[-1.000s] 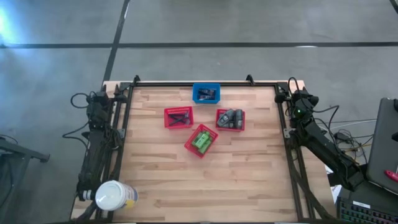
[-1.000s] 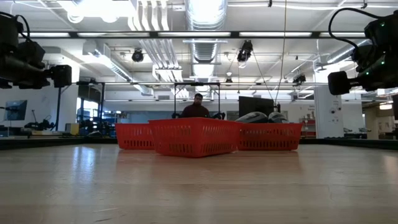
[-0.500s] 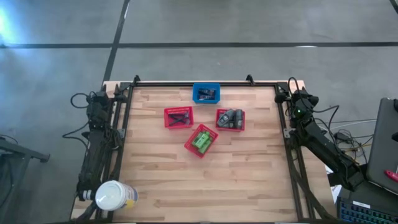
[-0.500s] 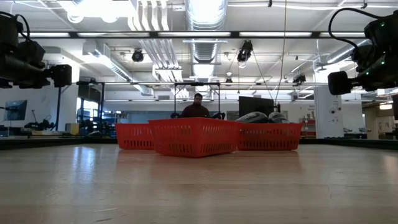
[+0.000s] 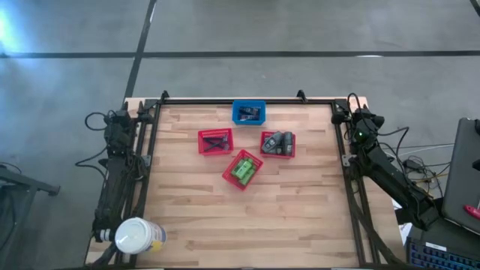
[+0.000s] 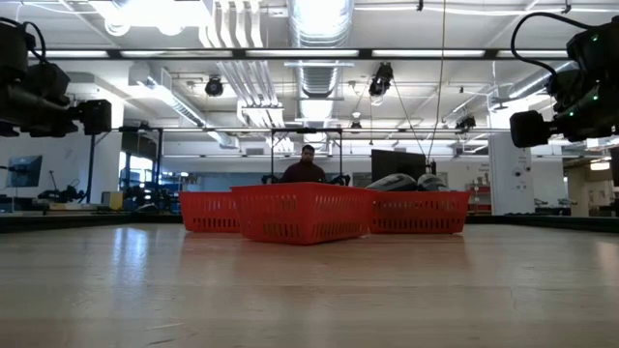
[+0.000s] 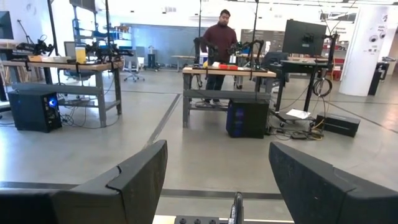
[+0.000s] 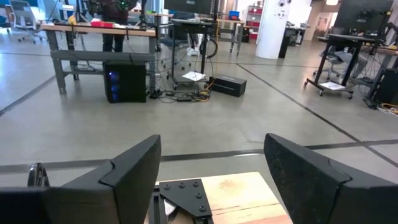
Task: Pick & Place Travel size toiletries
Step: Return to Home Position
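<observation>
Four small mesh baskets stand on the wooden table. A blue basket [image 5: 248, 112] holds dark flat packets. A red basket [image 5: 215, 141] holds thin black sticks. Another red basket [image 5: 277, 144] holds grey oval bottles [image 6: 406, 182]. A third red basket [image 5: 242, 169] holds bright green pieces. My left gripper [image 7: 217, 168] is open and empty at the table's far left corner [image 5: 118, 124]. My right gripper [image 8: 211, 162] is open and empty at the far right corner [image 5: 361, 124]. Both are far from the baskets.
A big white-topped round container [image 5: 137, 236] stands at the near left corner. A black frame rail [image 5: 247, 101] runs along the table's far edge and sides. A person [image 7: 219, 37] stands at a bench in the room beyond. Bare wood lies in front of the baskets.
</observation>
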{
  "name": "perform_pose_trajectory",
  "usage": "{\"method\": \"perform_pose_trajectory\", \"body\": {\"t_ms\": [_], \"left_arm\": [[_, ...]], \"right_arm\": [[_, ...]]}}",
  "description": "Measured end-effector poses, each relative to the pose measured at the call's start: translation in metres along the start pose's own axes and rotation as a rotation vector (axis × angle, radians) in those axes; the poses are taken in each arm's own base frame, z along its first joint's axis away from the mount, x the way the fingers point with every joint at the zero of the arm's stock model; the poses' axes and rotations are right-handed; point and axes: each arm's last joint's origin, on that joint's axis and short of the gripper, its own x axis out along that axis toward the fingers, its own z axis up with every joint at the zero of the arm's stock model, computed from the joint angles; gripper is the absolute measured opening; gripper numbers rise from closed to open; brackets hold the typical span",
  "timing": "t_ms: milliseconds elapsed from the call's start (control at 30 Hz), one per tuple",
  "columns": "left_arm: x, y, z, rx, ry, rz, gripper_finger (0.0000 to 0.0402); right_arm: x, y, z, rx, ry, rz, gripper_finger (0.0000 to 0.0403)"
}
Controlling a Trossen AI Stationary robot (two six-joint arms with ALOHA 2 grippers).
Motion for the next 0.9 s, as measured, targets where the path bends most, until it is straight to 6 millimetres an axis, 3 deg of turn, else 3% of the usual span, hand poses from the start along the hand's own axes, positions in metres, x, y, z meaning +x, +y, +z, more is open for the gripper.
{"method": "perform_pose_trajectory", "body": {"t_ms": [333, 500, 700, 900], "left_arm": [[0.0, 0.0, 0.0, 0.0, 0.002, -0.003, 0.0287], [0.0, 0.0, -0.001, 0.001, 0.007, -0.003, 0.0287], [0.0, 0.0, -0.001, 0.002, 0.009, 0.0, 0.0287], [0.0, 0.0, -0.001, 0.002, 0.01, -0.002, 0.0287]], "right_arm": [[-0.01, -0.011, 0.004, 0.118, -0.154, 0.085, 0.0255], [-0.005, -0.022, 0.007, 0.131, -0.182, -0.043, 0.0241], [0.002, -0.048, 0.005, 0.116, -0.179, -0.336, 0.0228], [-0.001, -0.054, 0.003, 0.133, -0.152, -0.57, 0.0219]]}}
